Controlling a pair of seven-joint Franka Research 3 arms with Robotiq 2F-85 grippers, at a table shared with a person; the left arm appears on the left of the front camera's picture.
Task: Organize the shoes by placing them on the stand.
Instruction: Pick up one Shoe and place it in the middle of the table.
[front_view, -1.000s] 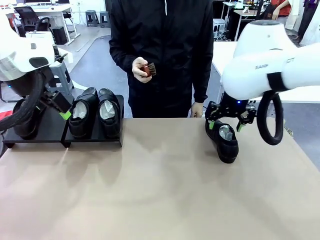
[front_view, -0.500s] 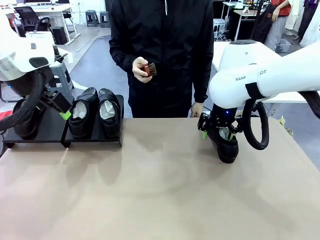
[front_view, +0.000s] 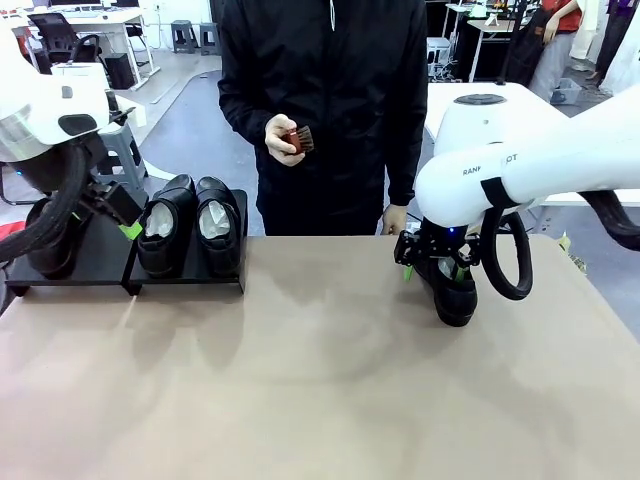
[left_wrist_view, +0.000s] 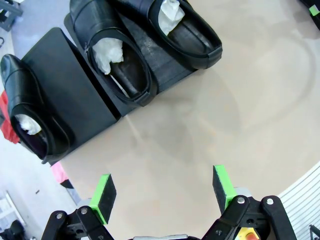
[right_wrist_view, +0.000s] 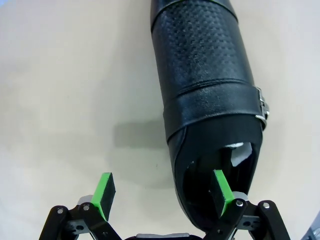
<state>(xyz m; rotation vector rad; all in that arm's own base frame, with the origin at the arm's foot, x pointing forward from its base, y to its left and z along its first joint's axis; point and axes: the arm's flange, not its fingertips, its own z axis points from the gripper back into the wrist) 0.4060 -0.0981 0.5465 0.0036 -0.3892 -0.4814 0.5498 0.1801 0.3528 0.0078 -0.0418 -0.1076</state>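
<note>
Three glossy black shoes rest on the black stand: a pair on its right section and one at the far left, partly behind my left arm's cable. In the left wrist view the same shoes lie on the stand, and my left gripper hangs open over bare table in front of them. Another shoe lies on the table at the right. My right gripper is open over its heel end; in the right wrist view one fingertip sits at the shoe's opening, the other beside it.
A person in black stands at the far edge, holding a small reddish-brown brush; the other hand hangs near the table edge by the right shoe. Bare tan tabletop spreads across the middle and front.
My right arm has swung left and come down, bringing its gripper closer around the heel end of the shoe. The left arm and the person have not moved.
</note>
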